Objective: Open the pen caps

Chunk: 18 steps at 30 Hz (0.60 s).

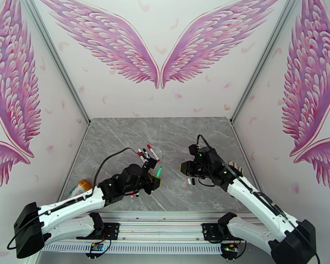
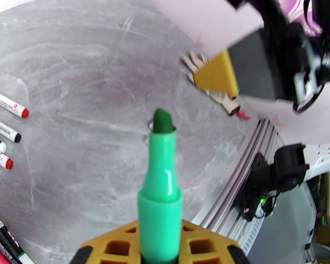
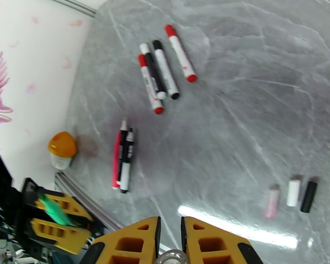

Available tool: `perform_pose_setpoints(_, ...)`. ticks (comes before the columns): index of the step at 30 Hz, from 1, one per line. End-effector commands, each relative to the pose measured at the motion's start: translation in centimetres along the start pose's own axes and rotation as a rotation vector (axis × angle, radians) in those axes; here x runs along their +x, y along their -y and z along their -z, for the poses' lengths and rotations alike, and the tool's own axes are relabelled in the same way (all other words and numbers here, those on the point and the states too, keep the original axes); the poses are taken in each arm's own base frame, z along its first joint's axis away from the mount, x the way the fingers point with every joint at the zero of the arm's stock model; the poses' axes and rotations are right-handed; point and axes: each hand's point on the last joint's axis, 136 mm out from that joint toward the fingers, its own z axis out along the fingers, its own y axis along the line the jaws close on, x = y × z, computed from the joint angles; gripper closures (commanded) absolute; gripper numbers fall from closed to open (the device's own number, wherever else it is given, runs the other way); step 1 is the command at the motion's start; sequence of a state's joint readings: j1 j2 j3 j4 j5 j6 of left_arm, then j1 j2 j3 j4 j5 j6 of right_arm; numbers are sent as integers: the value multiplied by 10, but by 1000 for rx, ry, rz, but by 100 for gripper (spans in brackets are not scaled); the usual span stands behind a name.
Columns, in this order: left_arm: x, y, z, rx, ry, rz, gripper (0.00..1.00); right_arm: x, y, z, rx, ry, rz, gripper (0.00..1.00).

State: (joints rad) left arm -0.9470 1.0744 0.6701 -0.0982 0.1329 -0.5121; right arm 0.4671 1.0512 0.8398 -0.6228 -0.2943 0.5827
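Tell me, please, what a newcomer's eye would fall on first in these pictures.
First, the huge pink feathered wings on the white walls around the grey marble table. Next, the bright green pen, uncapped, clamped in the left arm's jaws and pointing out over the table. Then three loose caps, pink, white and black, lying side by side near the right arm.

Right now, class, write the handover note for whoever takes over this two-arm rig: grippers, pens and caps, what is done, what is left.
Left gripper: shut on the uncapped green marker pen, tip exposed.
Right gripper: jaws slightly apart; whether it holds a cap, cannot tell.
Done: three slim uncapped pens lie together; small pink cap, white cap and black cap sit in a row on the grey marble table.
Left: four pens with caps on.
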Motion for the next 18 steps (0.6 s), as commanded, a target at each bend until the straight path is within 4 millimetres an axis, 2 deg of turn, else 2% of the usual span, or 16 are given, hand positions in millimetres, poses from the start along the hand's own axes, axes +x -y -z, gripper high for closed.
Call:
perform_pose_setpoints(1,-7,-3,4,-6,54,36,90,13,37,6,176,-68,15,84)
perform_pose_setpoints(8,-10,-9,9,-27,78,30,90,22,81,-6,320,-147,-30,82)
perform_pose_setpoints(18,-6,-18,1,-63,43,10,89,25,124,-25,449,-263,-66,79)
